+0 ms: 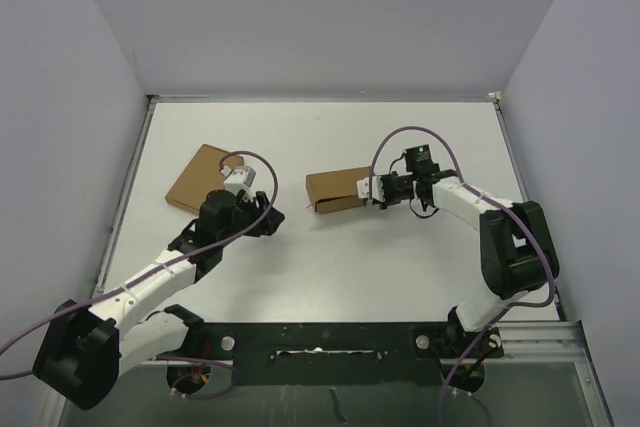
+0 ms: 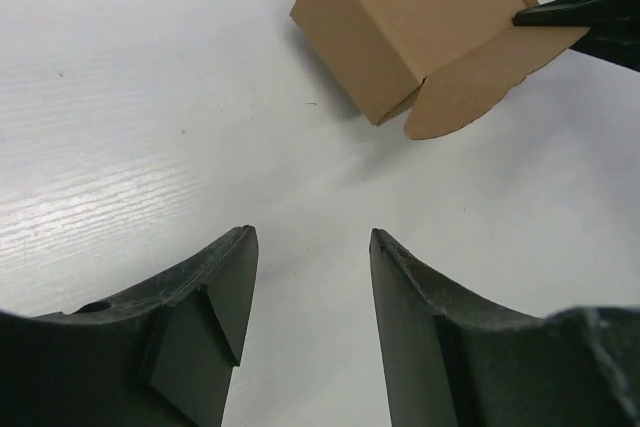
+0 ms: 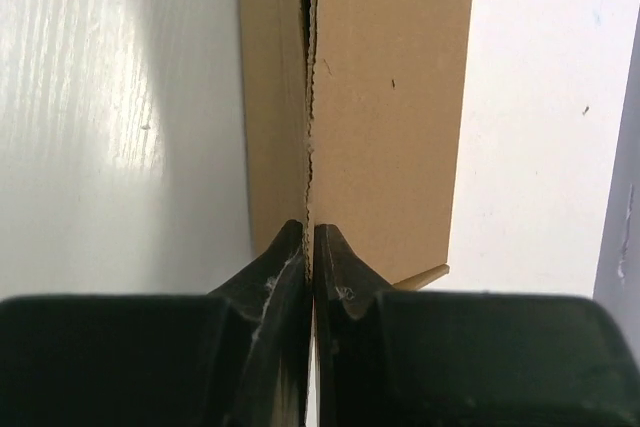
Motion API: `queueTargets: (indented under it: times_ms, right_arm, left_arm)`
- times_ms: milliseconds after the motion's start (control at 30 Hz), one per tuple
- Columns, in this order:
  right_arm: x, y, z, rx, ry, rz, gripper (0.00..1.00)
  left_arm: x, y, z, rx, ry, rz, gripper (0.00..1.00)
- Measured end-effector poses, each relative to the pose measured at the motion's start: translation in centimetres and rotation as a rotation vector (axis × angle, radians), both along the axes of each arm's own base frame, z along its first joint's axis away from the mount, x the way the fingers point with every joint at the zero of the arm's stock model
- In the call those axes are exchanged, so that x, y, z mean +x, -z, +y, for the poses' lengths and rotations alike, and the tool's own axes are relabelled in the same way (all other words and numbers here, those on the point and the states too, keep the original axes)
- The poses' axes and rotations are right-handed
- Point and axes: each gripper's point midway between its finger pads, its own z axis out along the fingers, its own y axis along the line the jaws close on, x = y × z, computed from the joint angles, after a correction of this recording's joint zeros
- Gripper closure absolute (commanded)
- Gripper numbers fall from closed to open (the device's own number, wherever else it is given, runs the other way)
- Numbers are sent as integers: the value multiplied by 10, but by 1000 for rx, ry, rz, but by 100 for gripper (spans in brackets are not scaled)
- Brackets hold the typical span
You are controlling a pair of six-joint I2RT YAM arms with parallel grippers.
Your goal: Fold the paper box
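The paper box [image 1: 333,190] is a small narrow brown carton lying on the white table at the centre. In the left wrist view it [image 2: 405,22] lies ahead with a rounded flap [image 2: 480,82] hanging open at its near end. My right gripper [image 1: 372,190] is shut on a thin cardboard edge at the box's right end; the right wrist view shows the fingertips [image 3: 310,247] pinched on that edge of the box [image 3: 390,97]. My left gripper [image 1: 270,215] is open and empty, left of the box, its fingers [image 2: 235,287] apart over bare table.
A wider, flatter brown cardboard rectangle [image 1: 200,177] lies at the left, behind the left arm. Grey walls enclose the table on the left, back and right. A black rail [image 1: 330,337] with the arm bases runs along the near edge.
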Motion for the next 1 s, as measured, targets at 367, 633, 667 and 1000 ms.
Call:
queueTargets:
  times_ms: [367, 633, 667, 1000]
  right_arm:
    - [-6, -12, -2, 55, 79, 108, 100]
    - [-2, -54, 6, 204, 214, 286, 100]
    - [-1, -66, 9, 237, 229, 306, 100]
    - [-16, -114, 24, 494, 360, 688, 100]
  left_arm:
    - [-5, 10, 1, -44, 0, 34, 46]
    - [-6, 14, 1, -86, 12, 12, 38]
    - [-6, 12, 1, -90, 13, 5, 38]
    - [-3, -11, -2, -138, 28, -77, 38]
